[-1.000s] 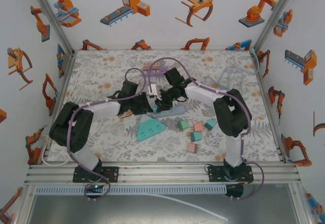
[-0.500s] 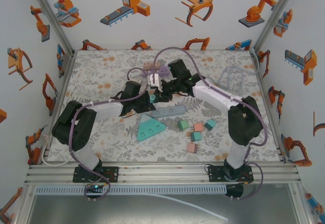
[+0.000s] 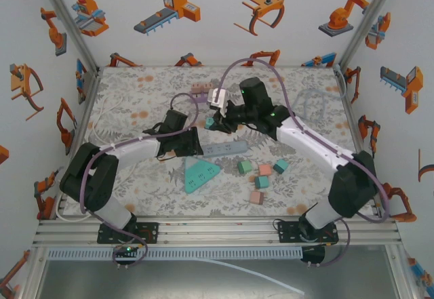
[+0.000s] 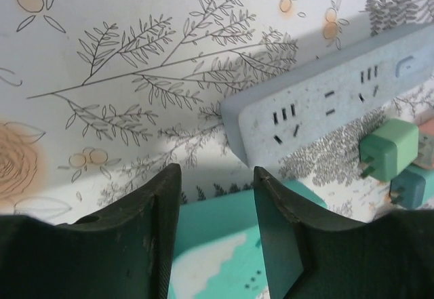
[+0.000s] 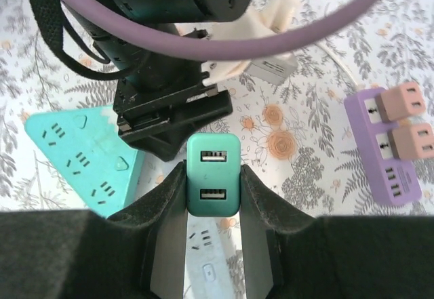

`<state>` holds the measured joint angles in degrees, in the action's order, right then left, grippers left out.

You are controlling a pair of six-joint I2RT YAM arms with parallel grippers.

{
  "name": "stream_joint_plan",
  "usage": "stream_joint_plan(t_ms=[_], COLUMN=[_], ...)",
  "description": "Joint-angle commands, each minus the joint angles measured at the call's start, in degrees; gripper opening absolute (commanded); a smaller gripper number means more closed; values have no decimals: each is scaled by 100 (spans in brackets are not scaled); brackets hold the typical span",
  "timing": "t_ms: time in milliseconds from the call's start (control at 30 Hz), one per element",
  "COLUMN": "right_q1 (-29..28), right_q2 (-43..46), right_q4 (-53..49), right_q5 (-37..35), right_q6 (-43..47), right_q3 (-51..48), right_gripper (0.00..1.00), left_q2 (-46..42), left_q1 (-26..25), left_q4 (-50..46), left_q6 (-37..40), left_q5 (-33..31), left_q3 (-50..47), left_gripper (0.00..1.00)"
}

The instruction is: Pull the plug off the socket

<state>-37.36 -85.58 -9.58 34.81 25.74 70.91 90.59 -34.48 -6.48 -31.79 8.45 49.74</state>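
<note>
The right claw (image 5: 213, 169) is clamped on the two flat sides of the small green square plug with two USB slots (image 5: 213, 190). The plug hangs above the pale grey-blue oblong socket strip (image 3: 227, 148), mid-desk (image 3: 129, 109) and a little toward the far edge. Its prongs are hidden, but it appears free of the strip. The left claw (image 4: 215, 177) is parted and empty, just off the strip's left end, over the teal triangular socket block (image 3: 200, 175).

The main risk is the smooth plug slipping from so small a hold and dropping back onto the strip. The left wrist also sits close in front of the right claw, so a careless swing could knock the arms together. The looping purple cable (image 5: 203, 38) might snag as well.
</note>
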Motion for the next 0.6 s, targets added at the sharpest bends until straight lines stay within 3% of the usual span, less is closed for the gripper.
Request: stream_joint_plan(t_ms=[0,233,467,567], right_q1=[10,12,-14,-63], right_q2=[630,1846,3004,3223], right_q4=[719,798,604,220], right_q5=[-438,-1918,-2573,-2630], right_q6=[-1247,-3662,-6040,-6535], right_q3=[-336,-1069,-2463,-2831], right_gripper=[0,0,0,0], left_q2=[-500,-1666,-2879,-3300], left_q1=[-5,-58,-369,-555], left_q4=[-447,-270,-1251,-1669], left_q6=[359,718,1692,2070], left_q5=[124,644,1141,1399], left_q3=[384,212,191,226], left_gripper=[48,51,56,58])
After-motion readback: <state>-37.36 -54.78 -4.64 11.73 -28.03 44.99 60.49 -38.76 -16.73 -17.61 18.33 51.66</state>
